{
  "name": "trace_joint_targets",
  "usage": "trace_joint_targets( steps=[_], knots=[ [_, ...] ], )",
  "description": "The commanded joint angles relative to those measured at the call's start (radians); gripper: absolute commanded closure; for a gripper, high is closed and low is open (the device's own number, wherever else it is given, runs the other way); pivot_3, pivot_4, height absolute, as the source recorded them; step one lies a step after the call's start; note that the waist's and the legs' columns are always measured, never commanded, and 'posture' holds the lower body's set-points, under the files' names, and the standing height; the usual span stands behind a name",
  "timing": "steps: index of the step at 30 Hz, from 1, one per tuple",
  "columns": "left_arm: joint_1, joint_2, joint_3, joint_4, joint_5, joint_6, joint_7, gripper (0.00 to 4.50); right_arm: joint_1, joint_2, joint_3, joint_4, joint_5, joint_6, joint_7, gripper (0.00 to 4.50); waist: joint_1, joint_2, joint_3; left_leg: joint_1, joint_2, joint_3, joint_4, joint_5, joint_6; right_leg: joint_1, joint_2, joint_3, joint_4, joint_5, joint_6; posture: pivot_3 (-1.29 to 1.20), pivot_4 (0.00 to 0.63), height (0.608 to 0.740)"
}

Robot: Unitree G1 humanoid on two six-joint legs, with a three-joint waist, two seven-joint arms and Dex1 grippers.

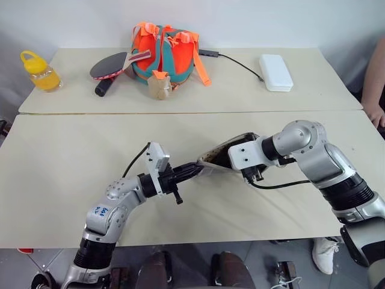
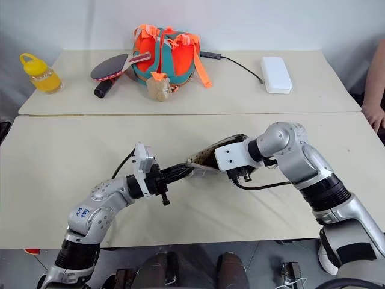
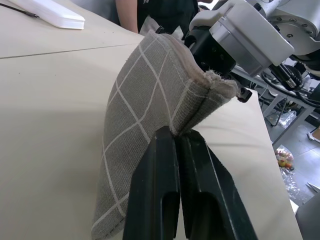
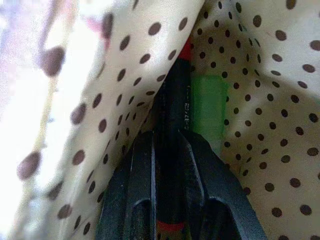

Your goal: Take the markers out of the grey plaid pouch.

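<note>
Two grippers busy: left gripper [image 3: 176, 150] pinches grey plaid fabric pouch [image 3: 145, 115] edge; right gripper [image 4: 172, 145] inside, slightly open around dark red-capped marker [image 4: 175, 107], green-ended marker [image 4: 207, 107] at 3 o'clock. Secure grip, then withdraw straight.

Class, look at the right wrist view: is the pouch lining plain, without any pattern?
No: the pouch lining is cream with dark brown dots all around the marker.

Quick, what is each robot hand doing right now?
Left gripper: shut on the edge of the grey plaid fabric pouch.
Right gripper: inside the pouch, slightly open around the dark red-tipped marker.
</note>
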Motion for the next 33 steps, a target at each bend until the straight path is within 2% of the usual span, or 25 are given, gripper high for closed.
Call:
trace_joint_targets(
  steps=[1, 3, 24, 33],
  knots=[
    [-0.007, -0.005, 0.008, -0.039, -0.005, -0.025, 0.002, 4.5, -0.028, 0.004, -0.029, -0.003, 0.014, 0.022, -0.005, 2.85, 0.0, 0.0, 0.0, 0.0, 0.0, 0.0, 0.0, 0.0, 0.0, 0.0, 0.0, 0.0, 0.0, 0.0, 0.0, 0.0, 0.15, 0.74],
    [-0.011, -0.011, 0.01, -0.041, -0.009, -0.024, 0.004, 4.5, -0.031, 0.003, -0.025, -0.006, 0.012, 0.02, -0.001, 2.17, 0.001, 0.0, 0.0, 0.0, 0.0, 0.0, 0.0, 0.0, 0.0, 0.0, 0.0, 0.0, 0.0, 0.0, 0.0, 0.0, 0.15, 0.74],
    [-0.014, -0.023, 0.0, -0.041, -0.001, -0.032, 0.016, 4.5, 0.023, 0.021, 0.053, 0.049, -0.079, 0.002, -0.022, 2.17, 0.0, 0.0, 0.0, 0.002, 0.0, 0.0, 0.0, 0.0, 0.0, 0.002, 0.0, 0.0, 0.0, 0.0, 0.0, 0.0, 0.15, 0.74],
    [-0.017, -0.026, 0.0, -0.039, 0.008, -0.037, 0.019, 4.5, 0.032, 0.015, 0.045, -0.006, -0.049, 0.038, 0.02, 2.17, -0.001, 0.0, 0.0, 0.002, 0.0, -0.001, 0.001, 0.0, 0.0, 0.003, 0.0, 0.0, 0.0, 0.0, 0.0, 0.0, 0.15, 0.74]
  ],
)
